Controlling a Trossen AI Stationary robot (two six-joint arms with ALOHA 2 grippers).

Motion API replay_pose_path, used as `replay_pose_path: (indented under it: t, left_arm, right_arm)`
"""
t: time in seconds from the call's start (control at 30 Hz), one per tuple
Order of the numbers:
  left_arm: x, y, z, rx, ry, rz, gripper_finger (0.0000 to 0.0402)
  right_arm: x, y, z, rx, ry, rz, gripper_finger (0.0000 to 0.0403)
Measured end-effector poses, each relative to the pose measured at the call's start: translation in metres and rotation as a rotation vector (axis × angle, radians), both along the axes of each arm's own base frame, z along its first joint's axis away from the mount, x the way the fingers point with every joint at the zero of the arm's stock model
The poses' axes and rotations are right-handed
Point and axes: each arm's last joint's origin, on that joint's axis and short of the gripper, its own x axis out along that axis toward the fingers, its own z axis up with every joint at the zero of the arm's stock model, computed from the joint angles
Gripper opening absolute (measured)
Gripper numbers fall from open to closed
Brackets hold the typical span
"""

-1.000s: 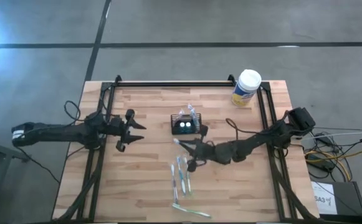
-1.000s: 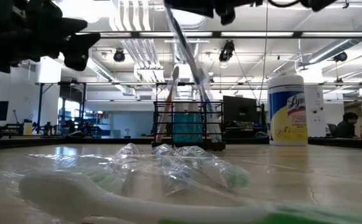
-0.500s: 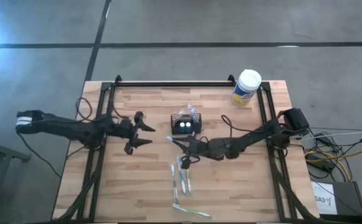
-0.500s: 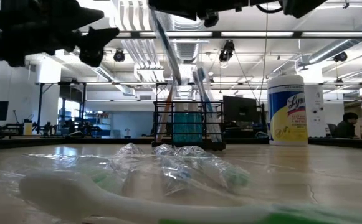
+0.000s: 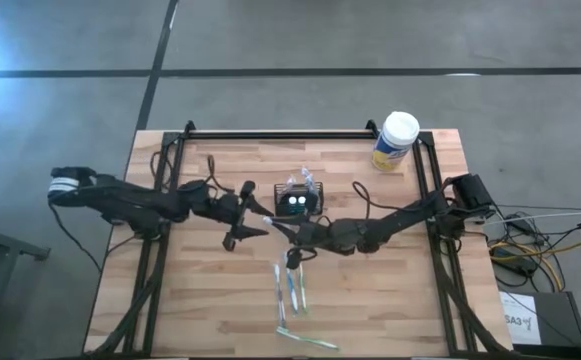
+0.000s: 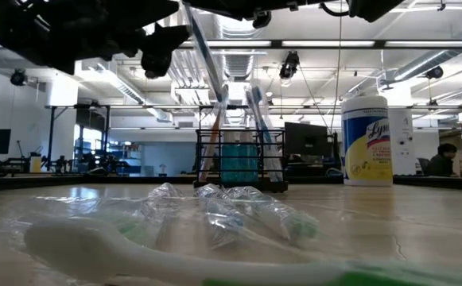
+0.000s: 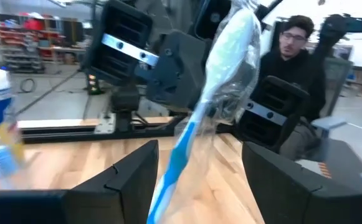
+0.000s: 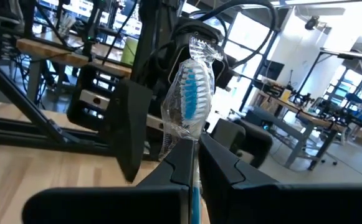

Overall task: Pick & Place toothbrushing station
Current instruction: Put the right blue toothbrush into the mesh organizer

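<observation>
The toothbrushing station (image 5: 295, 203), a small black slatted caddy, stands mid-table with toothbrushes upright in it (image 6: 241, 157). My right gripper (image 5: 292, 236) is just in front of it, shut on a plastic-wrapped toothbrush (image 8: 189, 93) with blue bristles and a blue handle (image 6: 205, 59). My left gripper (image 5: 255, 212) is open and faces it from the table's left. In the left wrist view the toothbrush (image 7: 190, 140) stands in the gap between my left fingers (image 7: 131, 180), apart from both. My right gripper pinches the wrapped toothbrush between its two fingers just below the brush head (image 8: 193, 138). The fingers lie about level, coming from the table's right. The brush sits tilted, head up past the fingertips, with its blue handle (image 7: 168, 180) slanting down below, clear of the table.
Several wrapped toothbrushes (image 5: 290, 285) lie on the near half of the table, one more (image 5: 305, 340) at the near edge. A yellow canister with a white lid (image 5: 395, 140) stands at the far right corner. A person (image 7: 299, 56) sits beyond the table.
My left gripper has travelled toward the table's right, away from the left edge, until its fingers flank the held toothbrush. My right gripper has shifted slightly toward the table's left with the toothbrush, which stays tilted and clear of the table.
</observation>
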Motion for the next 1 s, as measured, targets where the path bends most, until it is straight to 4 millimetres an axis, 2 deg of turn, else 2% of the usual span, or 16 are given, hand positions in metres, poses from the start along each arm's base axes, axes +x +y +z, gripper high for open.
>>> replay_pose_path:
  t: [0.3, 0.43, 0.63, 0.87, 1.0]
  left_arm:
    - [0.024, -0.001, -0.003, 0.017, 0.027, -0.053, 0.0236]
    - [0.028, -0.001, -0.002, 0.019, 0.019, -0.069, 0.0221]
    - [0.026, -0.001, 0.001, 0.032, -0.024, -0.065, 0.0152]
    - [0.026, -0.001, 0.000, 0.035, -0.019, -0.065, 0.0024]
    - [0.026, -0.002, -0.004, 0.041, 0.021, -0.068, 0.0022]
  right_arm:
    - [0.001, -0.002, 0.001, 0.004, -0.006, 0.002, 0.0012]
    - [0.001, -0.002, 0.001, 0.007, -0.008, 0.005, 0.0012]
    - [0.000, -0.002, 0.001, 0.013, -0.023, 0.009, 0.0012]
    - [0.000, -0.002, -0.001, 0.011, -0.015, 0.011, 0.0011]
    - [-0.001, -0.002, -0.004, 0.054, 0.001, 0.010, 0.0013]
